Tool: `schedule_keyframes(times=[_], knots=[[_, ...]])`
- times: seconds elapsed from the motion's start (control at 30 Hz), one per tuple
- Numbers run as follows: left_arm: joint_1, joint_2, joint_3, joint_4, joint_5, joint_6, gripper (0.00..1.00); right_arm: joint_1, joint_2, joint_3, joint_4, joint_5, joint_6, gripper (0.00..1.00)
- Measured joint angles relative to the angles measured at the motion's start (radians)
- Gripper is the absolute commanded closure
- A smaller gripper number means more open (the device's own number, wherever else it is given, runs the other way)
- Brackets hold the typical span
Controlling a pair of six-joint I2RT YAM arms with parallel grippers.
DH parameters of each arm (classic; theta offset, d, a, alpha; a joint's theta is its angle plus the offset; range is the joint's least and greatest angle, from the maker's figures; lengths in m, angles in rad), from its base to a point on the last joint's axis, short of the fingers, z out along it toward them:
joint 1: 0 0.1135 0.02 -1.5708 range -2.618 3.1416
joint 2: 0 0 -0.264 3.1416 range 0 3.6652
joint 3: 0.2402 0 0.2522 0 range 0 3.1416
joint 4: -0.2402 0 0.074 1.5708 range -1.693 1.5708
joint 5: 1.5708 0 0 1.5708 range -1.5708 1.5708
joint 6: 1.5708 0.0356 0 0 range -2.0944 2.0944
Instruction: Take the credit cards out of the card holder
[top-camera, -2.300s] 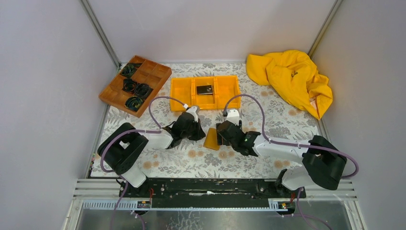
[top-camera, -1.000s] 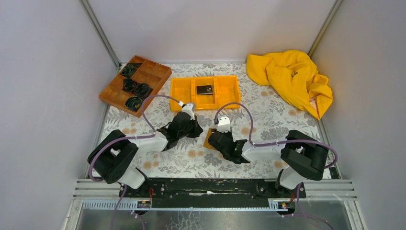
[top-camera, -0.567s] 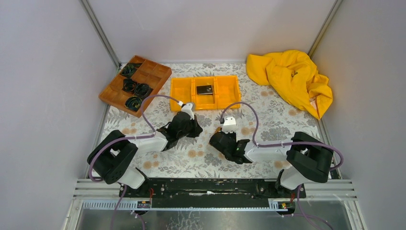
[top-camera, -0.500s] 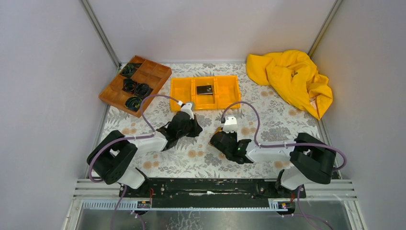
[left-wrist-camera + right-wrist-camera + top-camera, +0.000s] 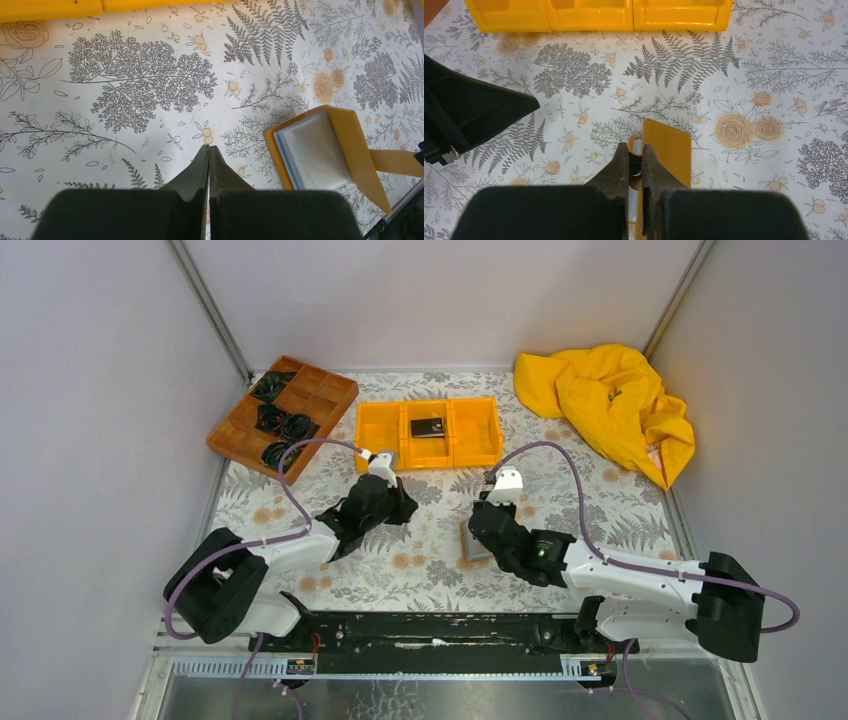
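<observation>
The orange-tan card holder (image 5: 472, 543) lies on the floral table in front of the right arm. Its flap (image 5: 671, 150) is lifted open. In the left wrist view a pale surface (image 5: 312, 150) shows inside, framed by a grey-blue pocket; I cannot tell if it is one of the credit cards. My right gripper (image 5: 635, 151) is shut on the holder's snap tab at the flap's edge (image 5: 480, 533). My left gripper (image 5: 208, 148) is shut on nothing, a hand's width left of the holder (image 5: 403, 508). A black card (image 5: 428, 427) lies in the orange bin's middle compartment.
The orange three-compartment bin (image 5: 385, 430) stands behind both grippers and runs along the top edge of the right wrist view (image 5: 589, 15). A brown wooden divided tray (image 5: 310, 400) with black coils sits at the back left. A crumpled yellow cloth (image 5: 610, 405) fills the back right.
My right gripper has closed on the holder's tab and risen with it, so the flap is open and the pale inside shows. The left arm has drawn back slightly to the left.
</observation>
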Motion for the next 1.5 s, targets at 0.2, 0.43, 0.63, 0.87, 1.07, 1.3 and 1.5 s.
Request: schedule_keyframes(times=[0.2, 0.43, 0.63, 0.87, 1.07, 1.3, 1.5], knots=[[0.000, -0.002, -0.003, 0.000, -0.009, 0.000, 1.00, 0.000, 0.024, 0.003, 0.001, -0.035, -0.026, 1.00], [0.000, -0.014, -0.006, -0.001, -0.027, 0.001, 1.00, 0.002, 0.121, 0.052, 0.029, -0.119, -0.028, 1.00], [0.000, -0.019, -0.006, -0.002, -0.041, 0.005, 1.00, 0.011, 0.159, 0.072, 0.128, -0.193, -0.007, 1.00], [0.000, -0.020, -0.006, -0.001, -0.037, 0.006, 1.00, 0.013, 0.004, -0.054, 0.135, -0.136, 0.073, 1.00], [0.000, -0.011, -0.006, 0.000, -0.021, 0.005, 1.00, 0.013, -0.149, -0.155, 0.038, -0.055, 0.168, 0.99], [0.000, -0.011, -0.006, 0.001, -0.021, 0.005, 1.00, 0.013, -0.253, -0.293, -0.040, -0.020, 0.273, 0.98], [0.000, -0.011, -0.006, 0.001, -0.021, 0.005, 1.00, 0.013, -0.237, -0.294, -0.143, 0.004, 0.376, 0.98]])
